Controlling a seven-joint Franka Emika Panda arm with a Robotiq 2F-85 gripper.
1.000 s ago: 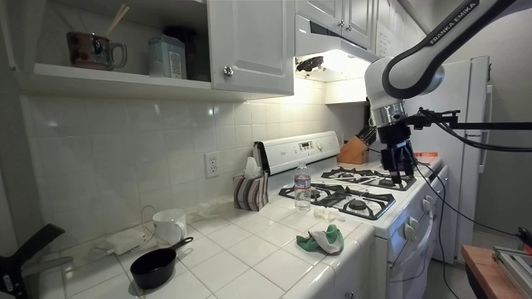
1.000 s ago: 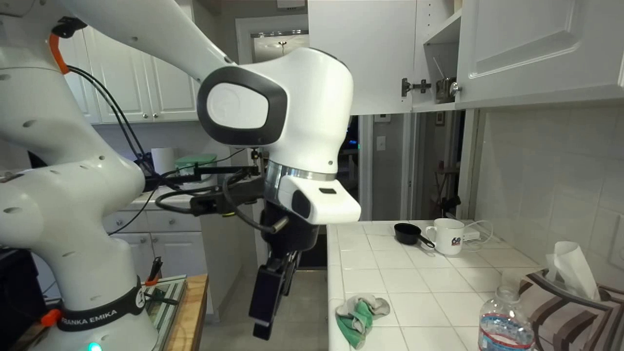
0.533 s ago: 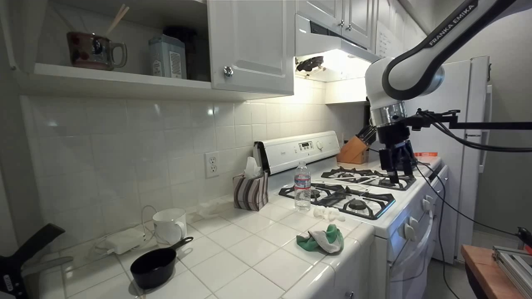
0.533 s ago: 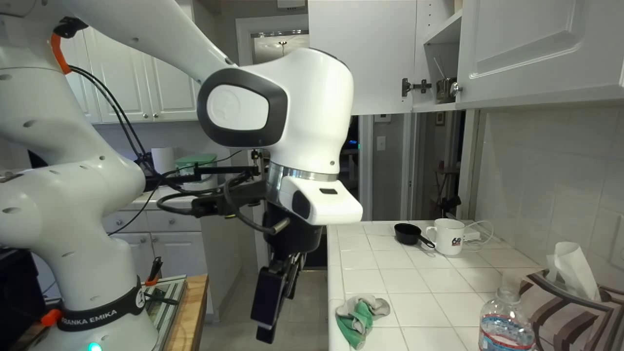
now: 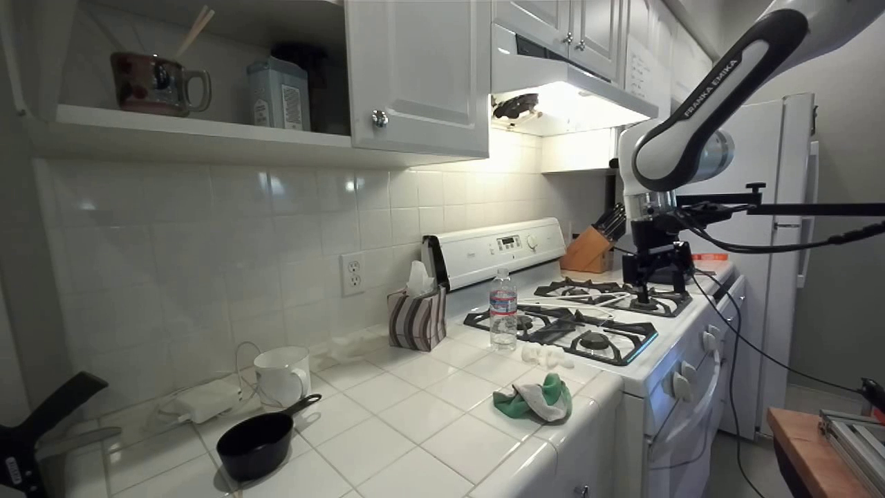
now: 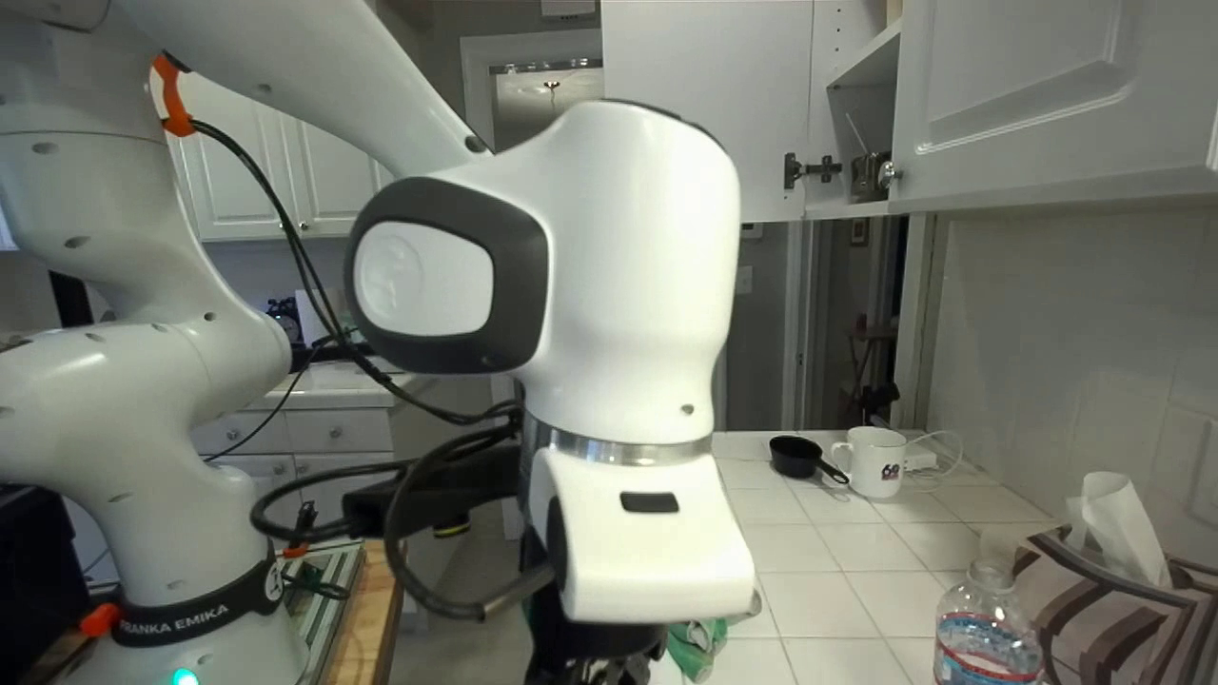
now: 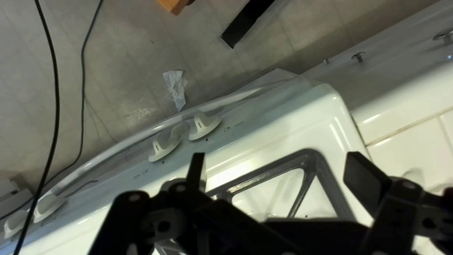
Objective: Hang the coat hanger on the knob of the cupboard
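Note:
A thin white coat hanger (image 5: 553, 306) lies across the black grates of the stove (image 5: 499, 243) in an exterior view; part of it is hidden behind the water bottle. My gripper (image 5: 655, 278) hangs over the front right of the stovetop. The wrist view shows the gripper (image 7: 277, 157) open and empty above a grate corner (image 7: 304, 159); the hanger does not show there. The cupboard door's round metal knob (image 5: 379, 119) is up at the left, far from the gripper. The knob (image 6: 888, 174) also shows in an exterior view, where the fingers are mostly cut off.
A water bottle (image 5: 503, 311) and a striped tissue box (image 5: 417, 317) stand beside the stove. A green-grey cloth (image 5: 536, 401), a black pan (image 5: 256, 446) and a white mug (image 5: 282, 377) are on the tiled counter. A knife block (image 5: 588, 250) stands behind the stove. The range hood (image 5: 567, 76) hangs above.
The arm has swung and its wrist has turned. In an exterior view the hand came closer and lower, so the fingers dropped nearly out of frame. The other things have not moved.

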